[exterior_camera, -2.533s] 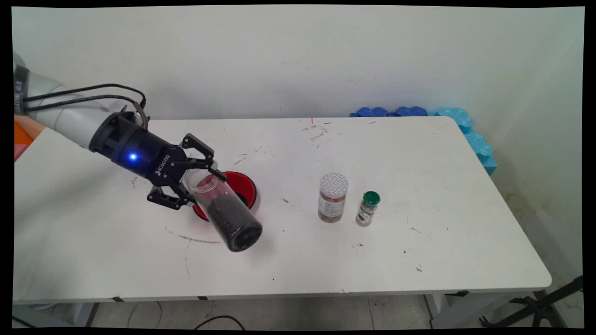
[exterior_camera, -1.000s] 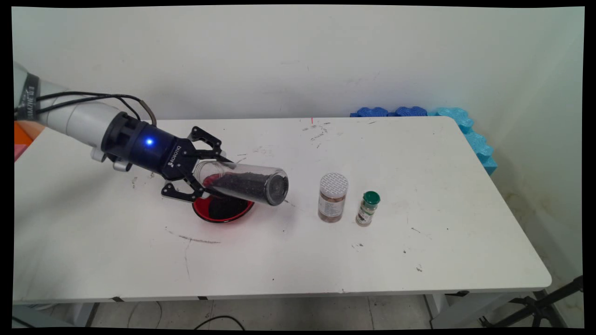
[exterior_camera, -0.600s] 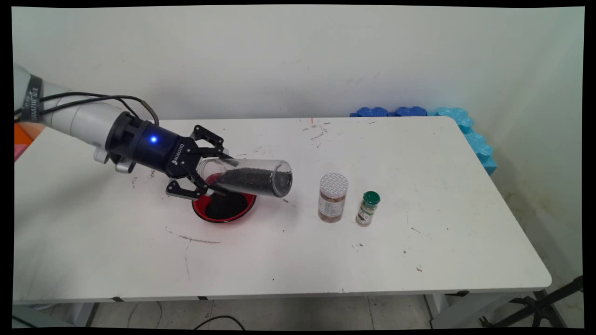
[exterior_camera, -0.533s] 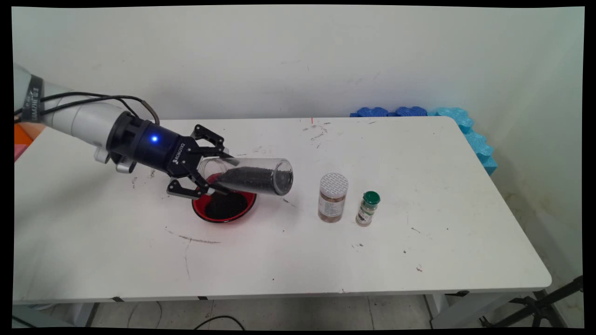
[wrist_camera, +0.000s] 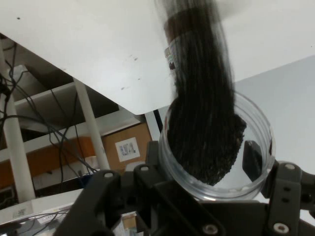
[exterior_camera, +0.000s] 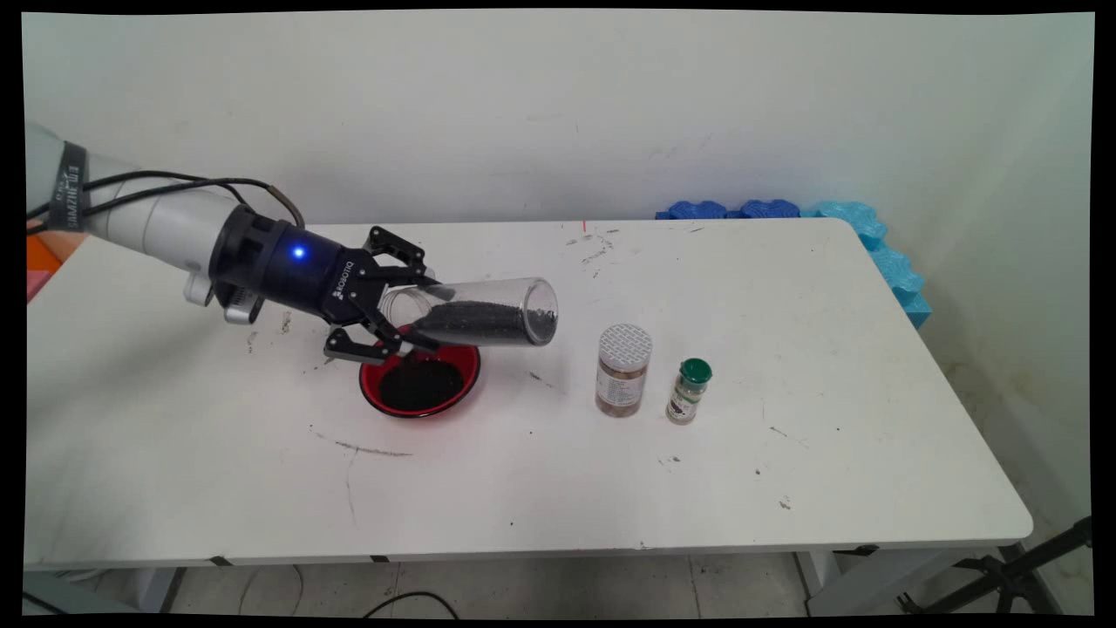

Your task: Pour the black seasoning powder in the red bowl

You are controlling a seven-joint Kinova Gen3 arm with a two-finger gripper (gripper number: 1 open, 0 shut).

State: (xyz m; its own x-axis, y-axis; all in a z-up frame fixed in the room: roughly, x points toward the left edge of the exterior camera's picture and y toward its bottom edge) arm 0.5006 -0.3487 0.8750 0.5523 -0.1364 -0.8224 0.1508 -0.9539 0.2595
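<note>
Clear jar point(exterior_camera: 475, 312) of black grains: clamped between the jaws near its open mouth, lying almost level. Red bowl point(exterior_camera: 421, 385) of black grains: directly below the jaws, on the tabletop point(exterior_camera: 785, 349).

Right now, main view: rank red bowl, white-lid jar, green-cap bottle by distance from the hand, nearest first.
1. Red bowl, just below the hand, which grips the tilted clear jar.
2. White-lid jar, off to the picture's right.
3. Green-cap bottle, right beyond that jar.
</note>
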